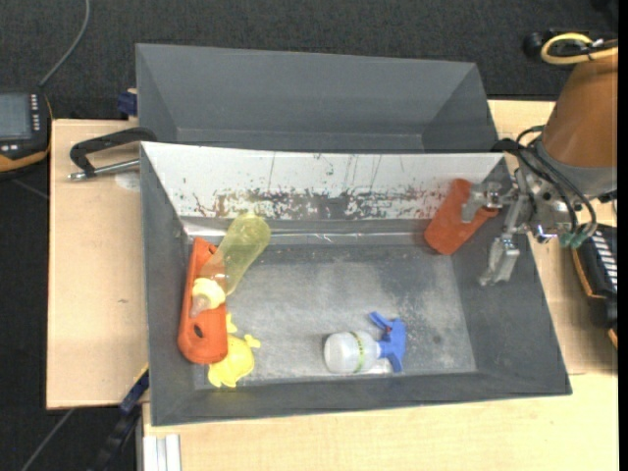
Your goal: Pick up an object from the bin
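White spray bottle point(357, 351) lies well apart from the parted, empty fingers of our gripper point(489, 234), while the red-orange block point(449, 222) just beside them looks light and stiff, so we would pinch its narrow sides.

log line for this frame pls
gripper at right of bin | orange-red block beside it, grasp unclear | white spray bottle on floor

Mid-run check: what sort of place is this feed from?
Probably a robot grasping lab: a grey metal bin of loose odds like a small spray bottle, with the end effector at its right wall.
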You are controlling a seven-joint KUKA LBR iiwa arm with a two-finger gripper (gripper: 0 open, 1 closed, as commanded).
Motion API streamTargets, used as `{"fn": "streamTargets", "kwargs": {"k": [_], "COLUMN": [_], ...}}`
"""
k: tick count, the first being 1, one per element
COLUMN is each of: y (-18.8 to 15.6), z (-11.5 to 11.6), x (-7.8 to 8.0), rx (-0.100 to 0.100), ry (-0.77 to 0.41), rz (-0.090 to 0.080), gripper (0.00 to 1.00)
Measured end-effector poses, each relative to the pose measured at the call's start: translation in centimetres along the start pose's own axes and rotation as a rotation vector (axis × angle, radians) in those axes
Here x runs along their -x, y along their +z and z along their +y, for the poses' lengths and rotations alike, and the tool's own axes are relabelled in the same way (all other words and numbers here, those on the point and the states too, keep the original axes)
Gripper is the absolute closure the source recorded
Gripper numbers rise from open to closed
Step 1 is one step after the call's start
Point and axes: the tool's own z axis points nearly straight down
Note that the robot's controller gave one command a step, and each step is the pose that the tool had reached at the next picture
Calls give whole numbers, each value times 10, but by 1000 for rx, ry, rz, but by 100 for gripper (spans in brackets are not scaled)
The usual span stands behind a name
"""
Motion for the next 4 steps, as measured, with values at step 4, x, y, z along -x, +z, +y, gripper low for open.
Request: {"fn": "streamTargets", "kwargs": {"k": [4], "y": [77], "z": [119], "x": [-64], "rx": [-2], "ry": [-399], "rz": [-9], "gripper": [0]}}
